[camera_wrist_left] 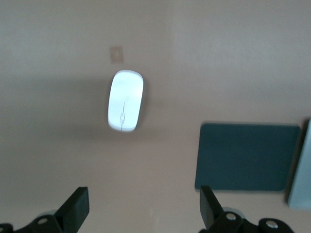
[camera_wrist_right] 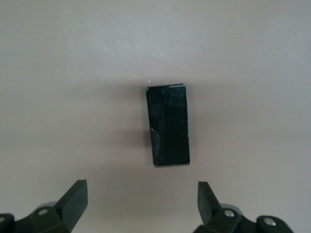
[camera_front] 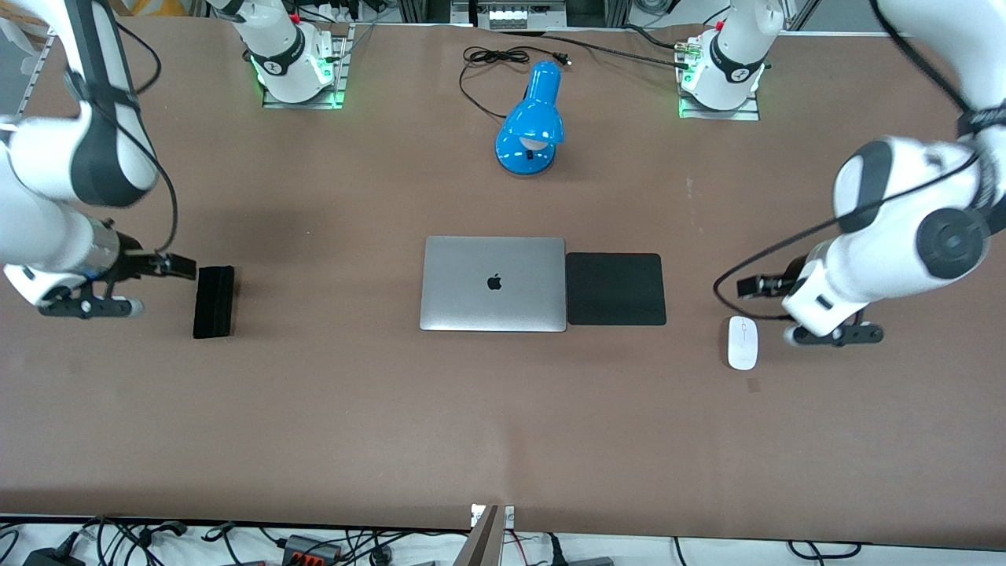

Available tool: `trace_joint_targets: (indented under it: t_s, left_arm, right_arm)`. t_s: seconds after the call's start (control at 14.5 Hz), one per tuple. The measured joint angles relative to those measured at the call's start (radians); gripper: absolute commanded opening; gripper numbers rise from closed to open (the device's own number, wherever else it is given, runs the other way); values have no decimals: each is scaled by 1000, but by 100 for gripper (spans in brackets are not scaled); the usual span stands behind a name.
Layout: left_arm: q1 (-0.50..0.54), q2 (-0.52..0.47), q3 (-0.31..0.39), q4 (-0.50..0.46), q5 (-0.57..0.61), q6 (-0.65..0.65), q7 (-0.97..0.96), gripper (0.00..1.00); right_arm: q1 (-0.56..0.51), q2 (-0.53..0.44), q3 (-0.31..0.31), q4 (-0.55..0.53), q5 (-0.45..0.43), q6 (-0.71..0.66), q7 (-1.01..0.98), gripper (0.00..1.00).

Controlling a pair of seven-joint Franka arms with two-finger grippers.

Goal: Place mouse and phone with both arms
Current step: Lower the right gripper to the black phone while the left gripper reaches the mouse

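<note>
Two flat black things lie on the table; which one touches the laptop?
The square mouse pad, flush against the closed laptop. The slimmer phone lies alone toward the right arm's end.

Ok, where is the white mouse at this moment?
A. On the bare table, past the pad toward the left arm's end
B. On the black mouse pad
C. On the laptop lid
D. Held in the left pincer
A: the mouse lies on the table, apart from the mouse pad; the left pincer is open and holds nothing.

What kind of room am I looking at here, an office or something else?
Probably a robotics lab staged as a desk: two white jointed robot arms bolted to a brown table, a closed silver laptop, a blue desk lamp, and loose cables along the edge.
</note>
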Motion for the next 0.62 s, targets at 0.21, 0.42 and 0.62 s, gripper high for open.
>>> trace_joint_targets:
  t_s: [0.21, 0.42, 0.62]
  left_arm:
    - [13, 9, 1, -173, 1, 285, 51, 100]
    - [47, 26, 2, -260, 1, 431, 115, 100]
    - [64, 79, 3, -275, 1, 521, 127, 100]
  right_arm:
    - [-28, 104, -1, -7, 0, 109, 0, 100]
    - [-42, 177, -1, -18, 0, 190, -1, 100]
    - [-50, 211, -1, -25, 0, 207, -1, 100]
